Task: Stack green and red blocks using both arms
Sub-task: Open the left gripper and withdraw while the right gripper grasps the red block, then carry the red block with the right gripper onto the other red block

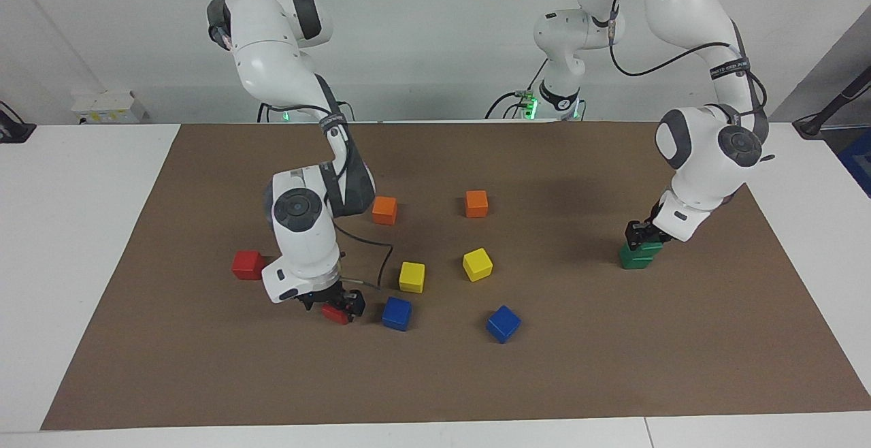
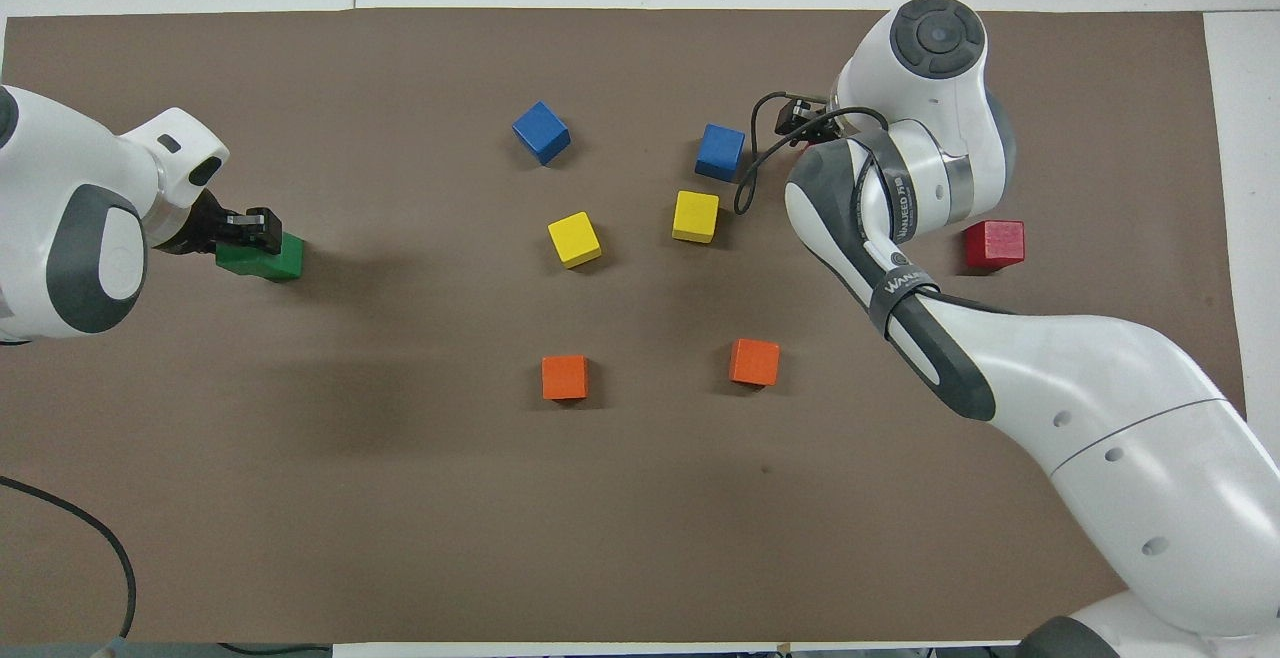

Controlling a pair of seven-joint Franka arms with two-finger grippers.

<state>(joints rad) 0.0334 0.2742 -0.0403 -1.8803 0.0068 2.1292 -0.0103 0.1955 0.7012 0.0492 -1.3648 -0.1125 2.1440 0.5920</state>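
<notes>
Brown mat (image 1: 612, 366) on a white table, pale wall at the robots' end. No containers. Left gripper (image 1: 640, 233) is clamped on the upper green block (image 1: 646, 248), which sits on the lower green block (image 1: 634, 261) at the left arm's end. Right gripper (image 1: 335, 303) is spread wide, down around a red block (image 1: 336, 313) beside a blue cube (image 1: 396, 313); that block is hidden overhead by the arm. Second red block (image 1: 248, 265) lies nearer the robots.
</notes>
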